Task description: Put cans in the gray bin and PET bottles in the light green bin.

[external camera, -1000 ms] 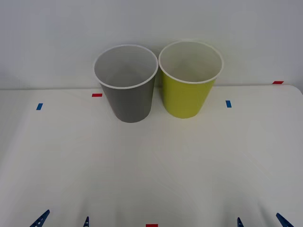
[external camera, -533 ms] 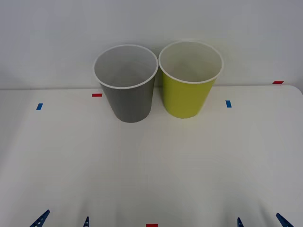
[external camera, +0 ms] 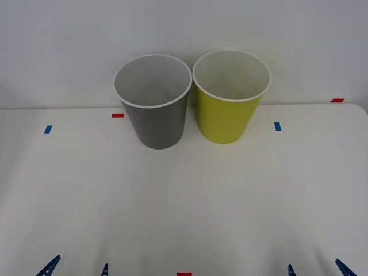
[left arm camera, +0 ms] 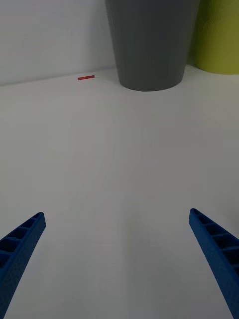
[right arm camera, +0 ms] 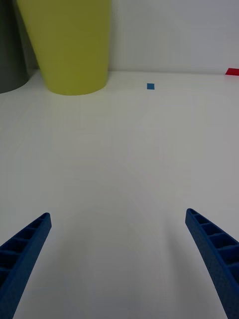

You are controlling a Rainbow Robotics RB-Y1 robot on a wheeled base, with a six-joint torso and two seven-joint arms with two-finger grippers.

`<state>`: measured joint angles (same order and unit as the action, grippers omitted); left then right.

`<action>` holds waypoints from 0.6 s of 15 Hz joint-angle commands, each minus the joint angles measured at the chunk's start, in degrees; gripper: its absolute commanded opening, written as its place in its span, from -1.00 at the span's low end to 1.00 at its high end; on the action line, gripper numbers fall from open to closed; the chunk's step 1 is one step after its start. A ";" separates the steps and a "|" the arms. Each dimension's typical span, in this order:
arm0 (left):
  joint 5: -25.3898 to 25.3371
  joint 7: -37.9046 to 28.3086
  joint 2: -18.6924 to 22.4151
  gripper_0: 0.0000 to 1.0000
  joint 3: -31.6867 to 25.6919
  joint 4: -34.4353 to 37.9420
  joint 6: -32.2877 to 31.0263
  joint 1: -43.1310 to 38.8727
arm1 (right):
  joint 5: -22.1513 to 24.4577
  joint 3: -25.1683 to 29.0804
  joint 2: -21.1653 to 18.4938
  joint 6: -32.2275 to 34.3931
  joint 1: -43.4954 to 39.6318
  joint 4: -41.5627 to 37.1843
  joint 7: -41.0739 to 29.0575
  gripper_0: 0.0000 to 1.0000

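While both tools sit parked at the near edge of the table [external camera: 184,218], your main risk is working blind: no can or bottle lies on the white surface, so any reach you start now has no target. If an item turns up between the two arms, you could send the wrong arm and cross toward the far bin.

Left to right across the front view:

- Left tool [external camera: 76,267]: low at the near left edge, blue fingers spread wide, holding nothing. From its wrist view the left tool [left arm camera: 119,264] faces bare table, with the gray bin [left arm camera: 149,45] straight ahead and well apart.
- Gray bin [external camera: 153,100]: upright at the table's far side, nothing visible inside. A red tape mark [external camera: 118,115] lies just to its left.
- Light green bin [external camera: 231,96]: upright, rim nearly touching the gray bin's. That closeness is a second hazard; a loose drop over the shared rims could land an item in the wrong bin or tip one.
- Right tool [external camera: 318,268]: near right edge, fingers likewise spread and empty. In its wrist view the right tool [right arm camera: 119,264] looks toward the light green bin [right arm camera: 69,45], well apart.

Judgement: both bins are far from both tools, so each delivery calls for a long forward carry.
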<state>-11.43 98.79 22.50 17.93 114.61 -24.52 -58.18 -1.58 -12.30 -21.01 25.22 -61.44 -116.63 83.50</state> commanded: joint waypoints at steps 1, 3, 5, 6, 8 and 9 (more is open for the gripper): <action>0.00 0.00 0.00 1.00 0.00 0.00 0.00 0.00 | 0.00 0.00 0.00 0.00 0.00 0.00 0.00 0.87; 0.00 0.00 0.00 1.00 0.00 0.00 0.00 0.00 | 0.00 0.00 0.00 0.00 0.00 0.00 0.00 0.86; 0.00 0.00 0.00 1.00 0.00 0.00 0.00 0.00 | 0.00 0.00 0.00 0.00 0.00 0.00 0.00 0.87; 0.00 0.00 0.00 1.00 0.00 0.00 0.00 0.00 | 0.00 0.00 0.00 0.00 0.00 0.00 0.00 0.86; 0.00 0.00 0.00 1.00 0.00 0.00 0.00 0.00 | 0.00 0.00 0.00 0.00 0.00 0.00 0.00 0.87; 0.00 0.00 0.00 1.00 0.00 0.00 0.00 0.00 | 0.00 0.00 0.00 0.00 0.00 0.00 0.00 0.87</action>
<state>-11.43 98.79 22.50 17.93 114.61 -24.52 -58.18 -1.58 -12.30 -21.01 25.22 -61.44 -116.63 83.50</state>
